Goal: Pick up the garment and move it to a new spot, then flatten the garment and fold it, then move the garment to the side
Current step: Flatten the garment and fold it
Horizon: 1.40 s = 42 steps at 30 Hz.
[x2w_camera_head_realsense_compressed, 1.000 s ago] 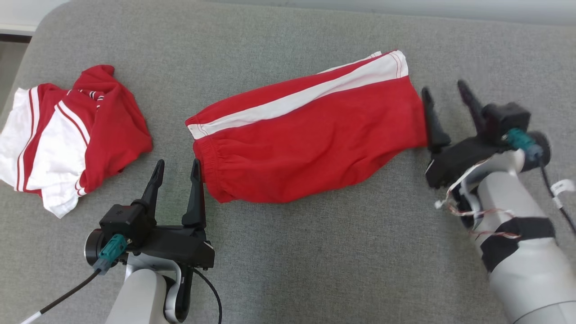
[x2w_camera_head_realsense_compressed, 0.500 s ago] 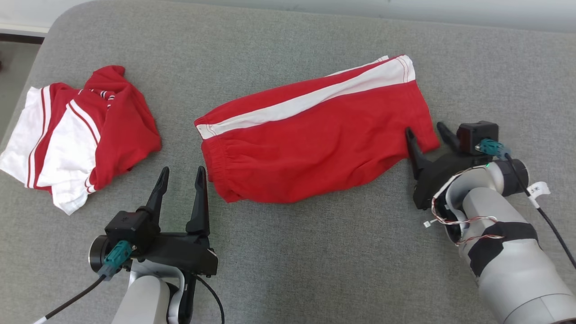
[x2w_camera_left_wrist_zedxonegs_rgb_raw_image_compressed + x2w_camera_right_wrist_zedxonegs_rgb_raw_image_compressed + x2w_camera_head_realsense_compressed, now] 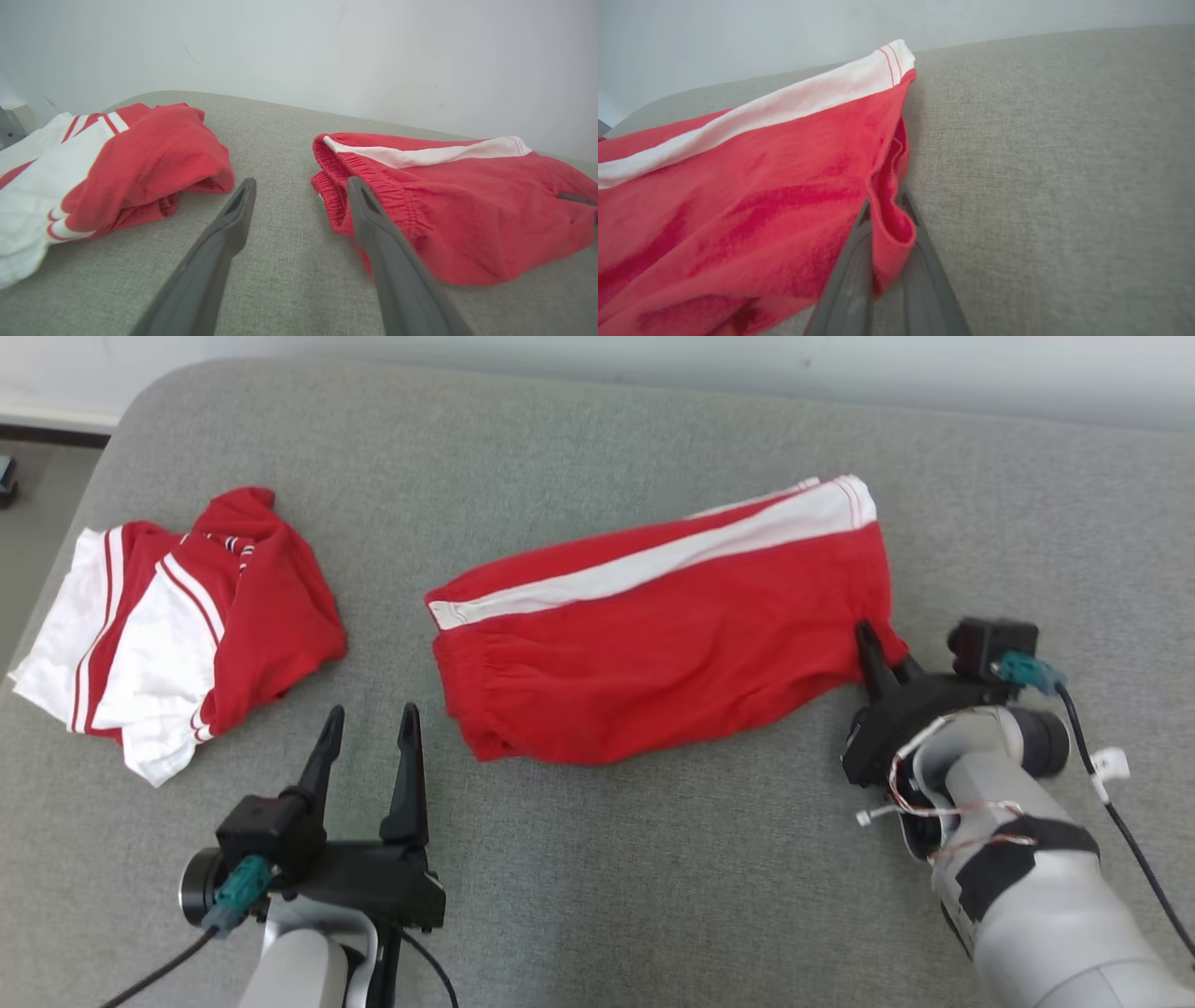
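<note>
1. Red cloth shorts (image 3: pixel 653 635) with a white side stripe and an elastic waistband lie flat across the middle of the padded grey fabric surface (image 3: pixel 607 859) in the head view, waistband toward the robot's left and leg hem toward its right.
2. In the same view, the right gripper (image 3: pixel 882 649) is at the near right corner of the hem, its two dark fingers drawn together on the cloth. The left gripper (image 3: pixel 371 714) hovers with fingers spread, just beside the waistband but clear of it. A crumpled red-and-white garment (image 3: pixel 187 625) sits well apart at the left.
3. In the left wrist view, the left gripper (image 3: pixel 301 184) is released and holds nothing. The gathered waistband of the red cloth shorts (image 3: pixel 467 219) lies to the right of its right finger, and the crumpled red-and-white garment (image 3: pixel 140 154) to the left, with a pale wall (image 3: pixel 327 56) behind.
4. In the right wrist view, the right gripper (image 3: pixel 885 205) is clenched on a fold of the hem of the red cloth shorts (image 3: pixel 738 186), the fold pinched between its fingers. Bare padded grey fabric surface (image 3: pixel 1041 163) lies to the right.
</note>
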Motion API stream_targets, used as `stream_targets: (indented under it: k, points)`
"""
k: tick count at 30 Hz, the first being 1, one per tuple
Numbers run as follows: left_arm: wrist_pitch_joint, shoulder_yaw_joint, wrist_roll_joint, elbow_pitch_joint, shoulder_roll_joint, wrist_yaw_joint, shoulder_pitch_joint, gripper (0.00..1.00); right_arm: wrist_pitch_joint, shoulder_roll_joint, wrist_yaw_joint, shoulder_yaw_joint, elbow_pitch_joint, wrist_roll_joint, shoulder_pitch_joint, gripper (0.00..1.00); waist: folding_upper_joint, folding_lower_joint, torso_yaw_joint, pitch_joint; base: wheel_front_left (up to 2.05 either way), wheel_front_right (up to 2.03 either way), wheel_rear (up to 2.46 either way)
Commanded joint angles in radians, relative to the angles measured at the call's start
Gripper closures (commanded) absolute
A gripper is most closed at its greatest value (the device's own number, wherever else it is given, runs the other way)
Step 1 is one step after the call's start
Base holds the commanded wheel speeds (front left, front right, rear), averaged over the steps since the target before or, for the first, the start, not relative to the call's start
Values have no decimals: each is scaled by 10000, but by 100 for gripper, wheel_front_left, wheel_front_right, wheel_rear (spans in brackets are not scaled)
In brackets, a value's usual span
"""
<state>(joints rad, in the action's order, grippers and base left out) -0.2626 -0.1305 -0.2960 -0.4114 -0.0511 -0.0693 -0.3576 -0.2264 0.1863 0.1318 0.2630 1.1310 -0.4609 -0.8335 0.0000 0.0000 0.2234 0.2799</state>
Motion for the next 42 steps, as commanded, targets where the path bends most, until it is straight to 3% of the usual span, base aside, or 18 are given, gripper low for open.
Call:
stream_targets:
  k: [1, 16, 31, 36, 42]
  points:
    - [-32, 2, 104, -38, 11, 5, 237, 0, -109, 36, -24, -106, 23, -216, 353, 100, 0, 0, -171, -233, 0, 0, 0]
    - [-32, 191, 446, -258, 8, -139, 1314, 0, -375, -8, -24, -1122, -1609, -1479, 2805, 100, 0, 0, -1178, -1362, 0, 0, 0]
    - [-32, 230, 595, -235, 8, -204, 1777, 0, -378, -158, -24, -1750, -2844, -642, 3741, 100, 0, 0, -1356, -1553, 0, 0, 0]
    - [-32, 188, 509, -303, 8, -197, 1824, 0, -376, -441, -24, -1377, -3821, -97, 3565, 100, 0, 0, -1258, -1551, 0, 0, 0]
    - [-32, 113, 396, -394, 8, -159, 1922, 0, -375, -781, -24, -132, -4497, 101, 3229, 100, 0, 0, -1046, -1603, 0, 0, 0]
